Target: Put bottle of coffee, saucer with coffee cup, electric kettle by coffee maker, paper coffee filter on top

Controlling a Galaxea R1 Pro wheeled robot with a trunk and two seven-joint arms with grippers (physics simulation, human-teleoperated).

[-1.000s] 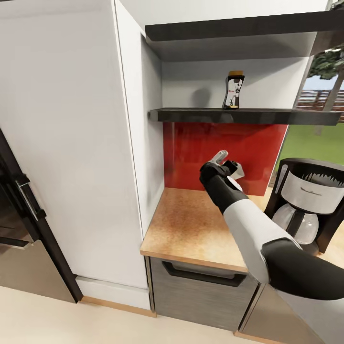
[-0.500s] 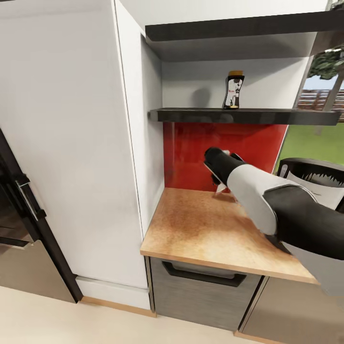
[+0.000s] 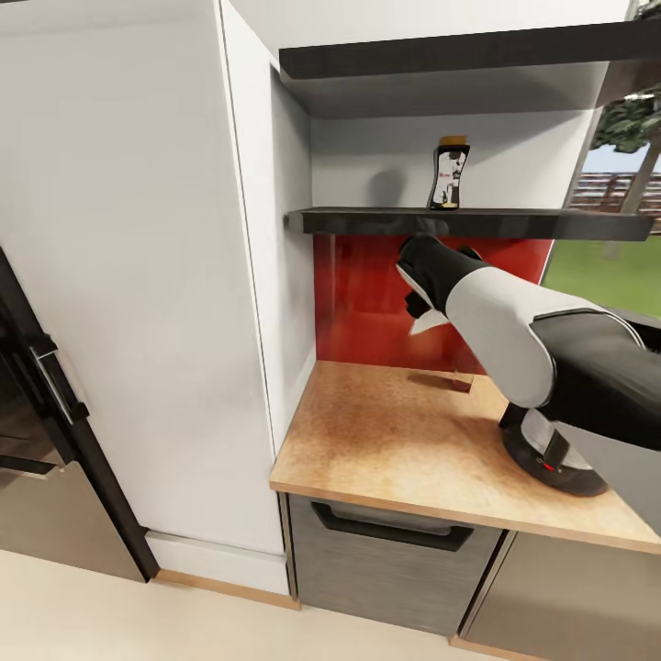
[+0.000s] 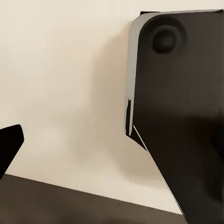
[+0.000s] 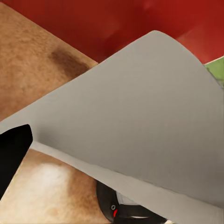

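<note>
Right gripper [image 3: 424,308] clamps the paper coffee filter [image 3: 428,321], raised before the red backsplash [image 3: 363,294] | bottle of coffee [image 3: 449,173] upright on the kitchen shelf [image 3: 367,221] above | arm hides the coffee maker [image 3: 551,454] on the kitchen countertop [image 3: 386,431]

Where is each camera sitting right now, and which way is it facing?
Head view: up on the head, facing forward and down at the countertop, shelf and bottle; right arm crosses it, right hand holding the filter.
Left wrist view: on the left arm, facing a pale surface and dark panel; one black fingertip shows.
Right wrist view: on the right arm, facing the filter over the countertop.
Shared: head and right wrist views both show filter, countertop, coffee maker base.
</note>
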